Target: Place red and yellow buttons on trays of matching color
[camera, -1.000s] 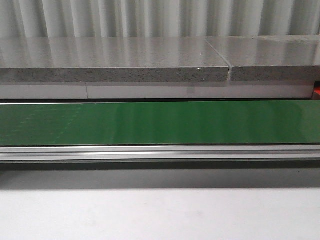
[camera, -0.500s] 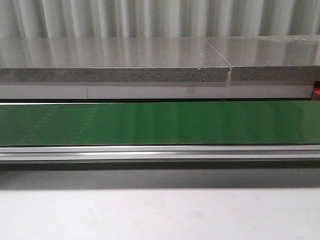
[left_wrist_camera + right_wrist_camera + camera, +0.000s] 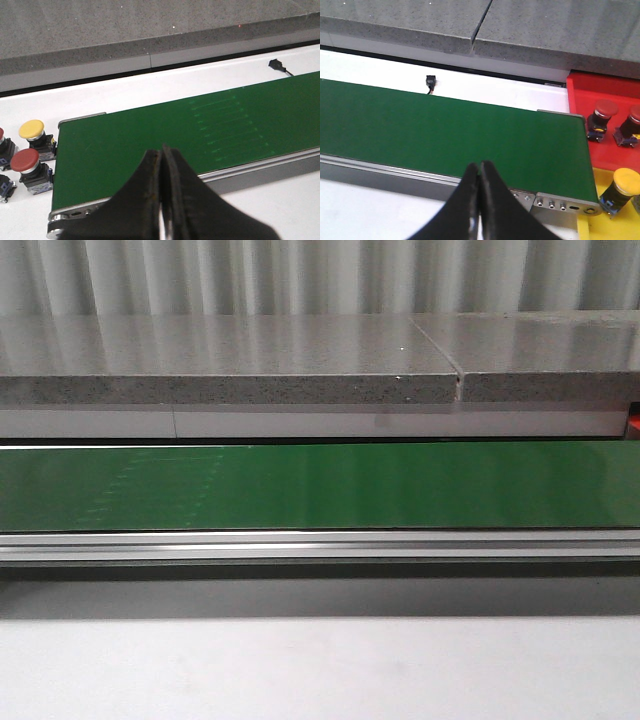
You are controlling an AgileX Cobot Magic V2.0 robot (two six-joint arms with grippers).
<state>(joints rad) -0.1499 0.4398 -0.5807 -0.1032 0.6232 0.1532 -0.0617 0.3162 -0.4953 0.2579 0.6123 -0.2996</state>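
- The left gripper point(image 3: 162, 192) has its jaws pressed together with nothing between them; it hangs over the near rail of the green belt point(image 3: 190, 135), close to the belt's end.
- A yellow button point(image 3: 33, 135) and a red button point(image 3: 27, 167) stand on the white table point(image 3: 130, 92) just past that belt end, off to one side of the left jaws and apart from them. Parts of two more buttons show at the picture's edge, cut off.
- The right gripper point(image 3: 479, 197) is likewise clenched and empty, over the near rail by the belt's other end.
- Beyond that end lies the red tray point(image 3: 580, 87), holding two red-capped buttons point(image 3: 600, 117), side by side but not touching.
- Nearer is the yellow tray point(image 3: 600, 180), with one yellow-capped button point(image 3: 622, 187) and part of another, cut off by the picture's edge, on it, just beside the belt's end plate.
- All the tray buttons sit clear of the right jaws, to one side.
- The belt top is bare in all views; a faint dotted seam point(image 3: 165, 485) marks it left of centre in the front view.
- A grey stone ledge point(image 3: 230, 365) runs along the far side, with a white strip of table between it and the belt.
- A small black plug point(image 3: 430, 82) lies on that strip.
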